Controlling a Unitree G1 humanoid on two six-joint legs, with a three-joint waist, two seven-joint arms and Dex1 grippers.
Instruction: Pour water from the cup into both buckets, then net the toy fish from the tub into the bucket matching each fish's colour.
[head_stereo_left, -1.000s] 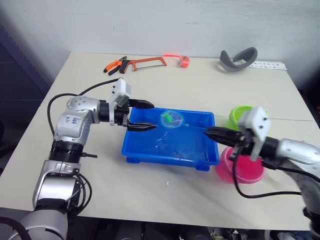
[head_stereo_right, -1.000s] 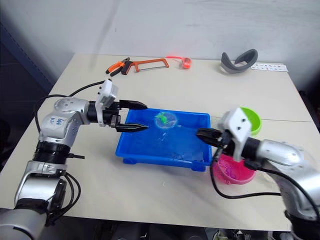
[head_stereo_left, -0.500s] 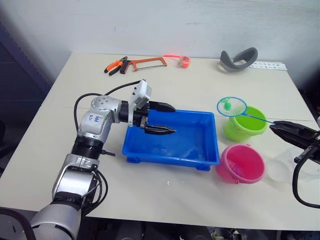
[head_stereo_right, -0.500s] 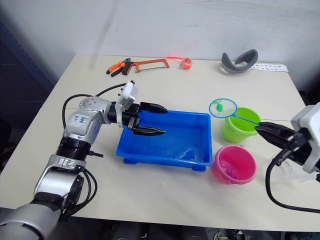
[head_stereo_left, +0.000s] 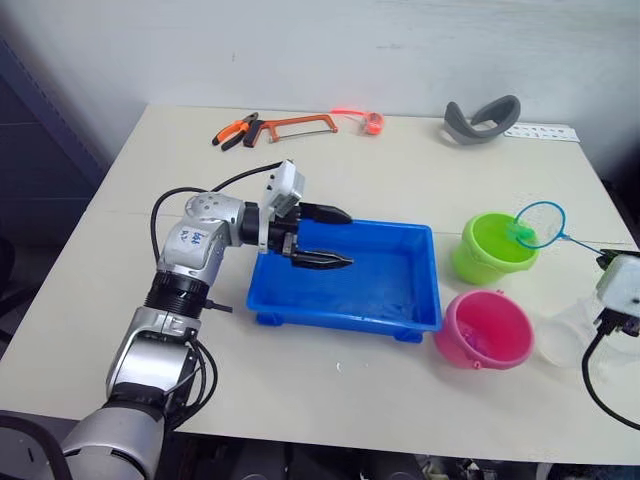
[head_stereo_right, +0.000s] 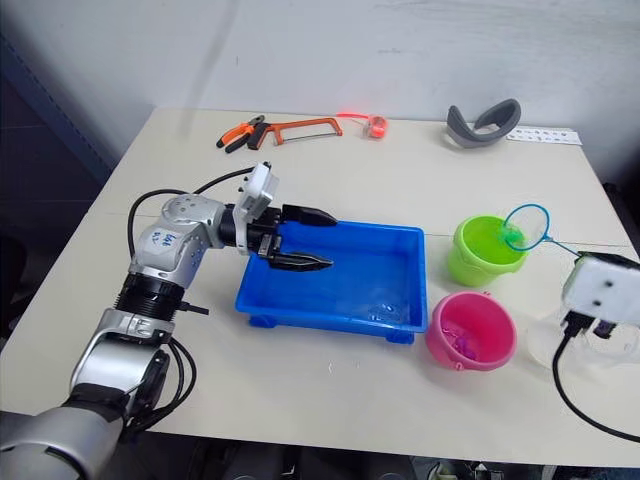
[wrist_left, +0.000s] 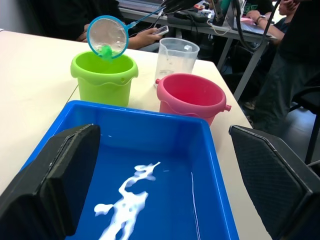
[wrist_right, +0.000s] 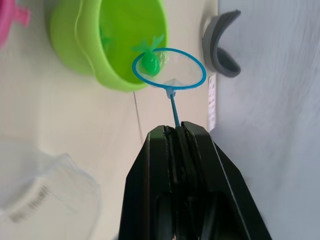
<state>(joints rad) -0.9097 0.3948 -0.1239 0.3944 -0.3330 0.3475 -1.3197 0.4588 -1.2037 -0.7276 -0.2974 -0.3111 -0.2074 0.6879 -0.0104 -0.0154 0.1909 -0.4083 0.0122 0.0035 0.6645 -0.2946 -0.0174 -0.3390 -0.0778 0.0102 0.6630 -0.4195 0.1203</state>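
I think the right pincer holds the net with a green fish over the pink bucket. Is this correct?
Not quite: the net with the green fish hangs over the green bucket, not the pink bucket. The right wrist view shows it. The right pincer does hold the net.

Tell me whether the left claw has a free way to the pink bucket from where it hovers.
Probably yes: the left claw, open over the blue tub, has only the tub's low rim between it and the pink bucket, though that is a long stretch.
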